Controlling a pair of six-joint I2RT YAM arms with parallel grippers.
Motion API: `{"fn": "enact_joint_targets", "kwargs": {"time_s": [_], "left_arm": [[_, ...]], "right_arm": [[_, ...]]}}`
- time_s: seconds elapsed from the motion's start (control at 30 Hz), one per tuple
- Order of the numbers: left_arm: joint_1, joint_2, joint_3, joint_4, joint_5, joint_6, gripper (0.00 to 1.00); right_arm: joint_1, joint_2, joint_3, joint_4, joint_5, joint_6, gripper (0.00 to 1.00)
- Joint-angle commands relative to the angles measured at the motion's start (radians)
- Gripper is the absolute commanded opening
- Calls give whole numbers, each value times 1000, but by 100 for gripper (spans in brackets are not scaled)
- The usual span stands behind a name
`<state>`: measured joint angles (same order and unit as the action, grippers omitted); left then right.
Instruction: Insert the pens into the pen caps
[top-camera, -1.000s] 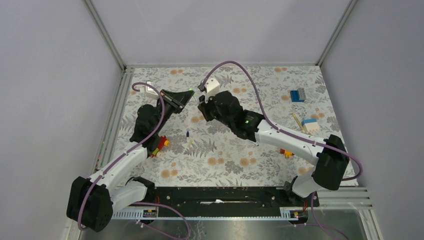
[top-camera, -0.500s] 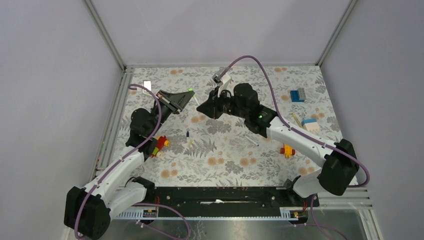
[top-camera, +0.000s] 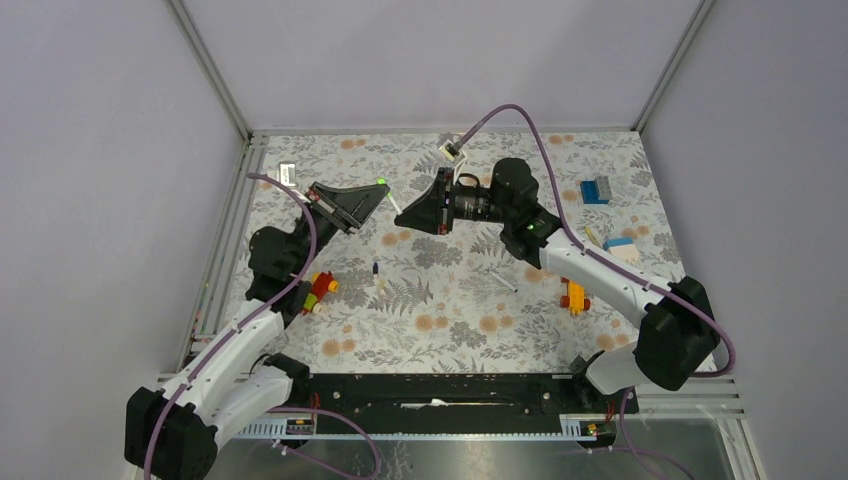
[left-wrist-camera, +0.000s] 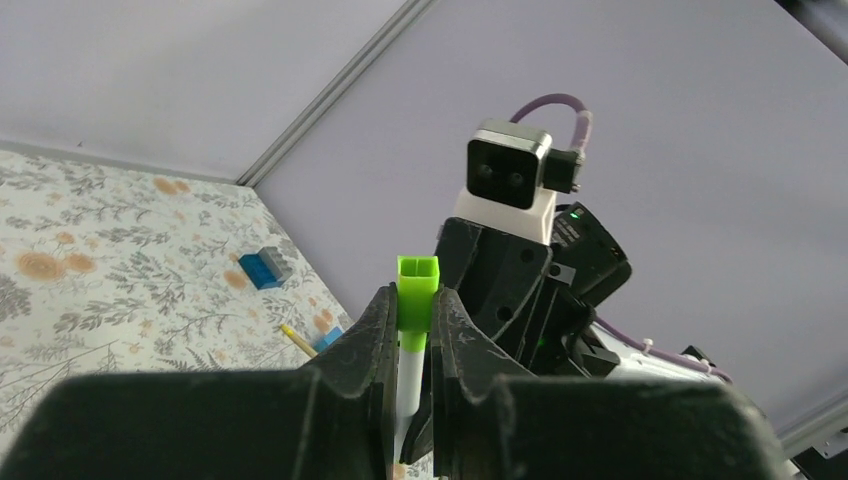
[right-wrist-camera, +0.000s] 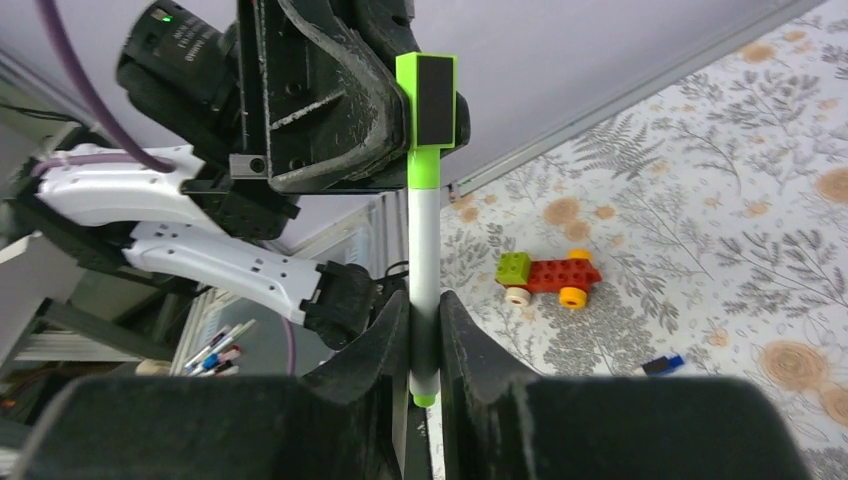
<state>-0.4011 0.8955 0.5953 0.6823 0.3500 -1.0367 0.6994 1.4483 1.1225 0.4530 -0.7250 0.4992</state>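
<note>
Clamping black-patched green pen cap (right-wrist-camera: 428, 95): left gripper (left-wrist-camera: 414, 305); right gripper (right-wrist-camera: 420, 312) clamps pen (right-wrist-camera: 423, 240).

Pen barrel (left-wrist-camera: 405, 385) under green cap (left-wrist-camera: 417, 285) mostly in plain view, btm visible

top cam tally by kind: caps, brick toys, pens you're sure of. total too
Pens: 2 (white pen, tan pen)
Caps: 2 (green cap, dark blue cap)
Brick toys: 4 (blue brick, blue-white brick, red-yellow-green car, orange toy)
Total: 8
Uncounted, too small to class: short pale stick, thin grey stick.
</note>
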Motion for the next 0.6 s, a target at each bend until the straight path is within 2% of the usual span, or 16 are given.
{"fn": "enact_joint_targets", "kwargs": {"time_s": [0.0,0.23,0.57], "left_arm": [[-65,-1,-43,-103,283,5,0],[-65,4,-38,-135,270,21,0],[-65,40,-10,-257,195,45,0]], "right_arm": [[-33,-12,42,391,-38,105,0],[-41,-2,42,376,-8,99,0],[-29,-4,92,64,321,-102,0]]}}
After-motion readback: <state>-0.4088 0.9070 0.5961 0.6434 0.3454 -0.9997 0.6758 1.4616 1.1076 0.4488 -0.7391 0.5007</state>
